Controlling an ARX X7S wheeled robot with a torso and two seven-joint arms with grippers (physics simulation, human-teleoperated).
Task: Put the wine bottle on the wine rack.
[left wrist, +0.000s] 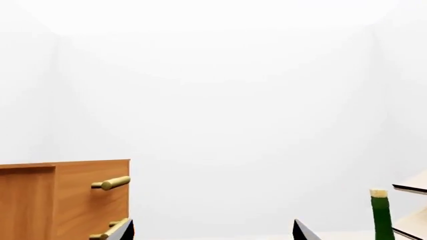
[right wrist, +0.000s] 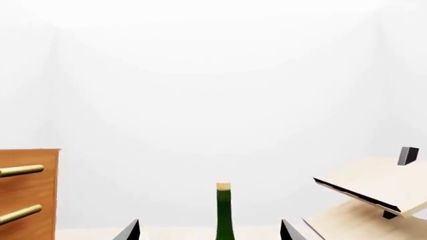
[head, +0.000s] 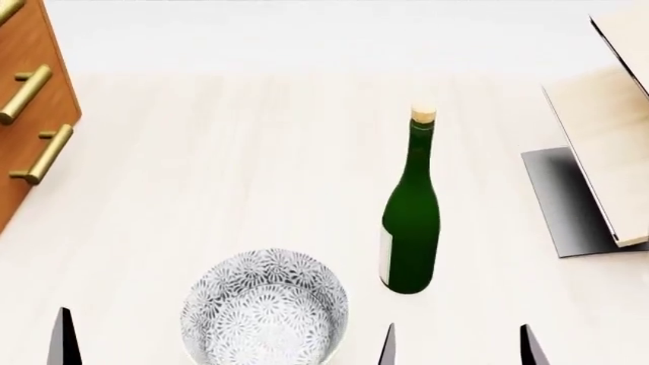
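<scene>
The wine bottle [head: 411,220] stands upright on the tabletop [head: 233,160], just beyond the right gripper [head: 458,348], whose fingers are apart, apparently empty.

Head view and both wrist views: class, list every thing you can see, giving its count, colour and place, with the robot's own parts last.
wine bottle: one, dark green with a pale cork top, upright mid-table.
patterned bowl: one, white and grey, near edge, left of the bottle.
wine rack: one, light wood on a dark grey base, far right.
drawer cabinet: one, brown with brass handles, far left.
table: one, pale wood.
left gripper: black fingers apart, empty.
right gripper: black fingers apart, facing the bottle.
</scene>
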